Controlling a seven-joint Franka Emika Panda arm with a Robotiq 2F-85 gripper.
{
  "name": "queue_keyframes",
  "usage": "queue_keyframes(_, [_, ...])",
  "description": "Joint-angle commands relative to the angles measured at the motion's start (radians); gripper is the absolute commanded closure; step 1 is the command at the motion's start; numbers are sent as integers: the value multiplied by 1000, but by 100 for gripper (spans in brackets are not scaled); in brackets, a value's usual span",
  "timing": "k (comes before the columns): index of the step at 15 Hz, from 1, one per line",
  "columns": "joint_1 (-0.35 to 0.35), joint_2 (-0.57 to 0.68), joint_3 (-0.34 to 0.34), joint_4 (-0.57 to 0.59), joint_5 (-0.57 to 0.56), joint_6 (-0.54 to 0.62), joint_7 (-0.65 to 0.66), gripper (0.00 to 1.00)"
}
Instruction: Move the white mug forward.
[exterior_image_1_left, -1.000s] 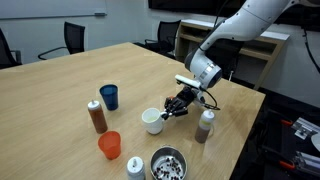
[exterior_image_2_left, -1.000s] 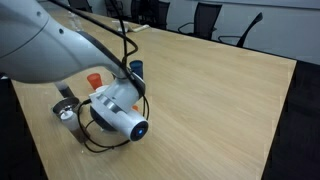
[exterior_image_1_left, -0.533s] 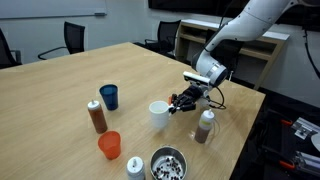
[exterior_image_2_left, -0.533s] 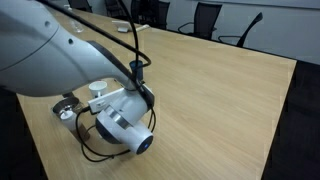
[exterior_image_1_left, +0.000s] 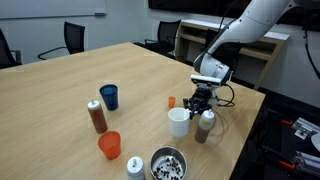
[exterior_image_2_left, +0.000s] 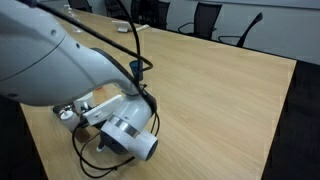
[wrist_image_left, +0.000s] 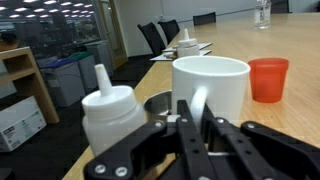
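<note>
White mug (exterior_image_1_left: 179, 122) is held upright just above the wooden table (exterior_image_1_left: 140, 65), toward its near edge. It is just beside a nozzle-topped squeeze bottle (exterior_image_1_left: 204, 126); contact between them cannot be told. Gripper (exterior_image_1_left: 197, 104) comes at the mug from the side and holds its handle.

Wrist view: mug (wrist_image_left: 212, 85) fills the centre. Gripper (wrist_image_left: 196, 112) is closed in on its handle, with one finger (wrist_image_left: 197, 102) lying along one side. The partner finger is on the handle's other side. Judgement: the handle is pinched between the two. A handle grip suits here, since the handle shows on this side and gives a firm hold for carrying or sliding.

Neighbours crowd the mug. The squeeze bottle (wrist_image_left: 112, 118) is close on one side, a metal bowl (wrist_image_left: 158, 103) is partly hidden behind it, and an orange cup (wrist_image_left: 268, 78) stands beyond. A blue cup (exterior_image_1_left: 108, 96) is well apart.

Likely hazard: the bottle is tall and narrow, so a brush from the mug or a knuckle could tip it.

In an exterior view, the arm (exterior_image_2_left: 120, 125) blocks much of the mug.
</note>
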Motion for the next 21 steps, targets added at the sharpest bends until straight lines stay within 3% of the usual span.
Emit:
queue_keyframes(1, [-7,11,-18,20,-87,-96,2,97])
queue_keyframes(19, [61,136,-17,178,-128,-36,43,97])
queue_keyframes(20, [59,135,-16,178,-125,-36,44,62])
queue_keyframes(21, [57,136,-16,180,-124,-38,42,60])
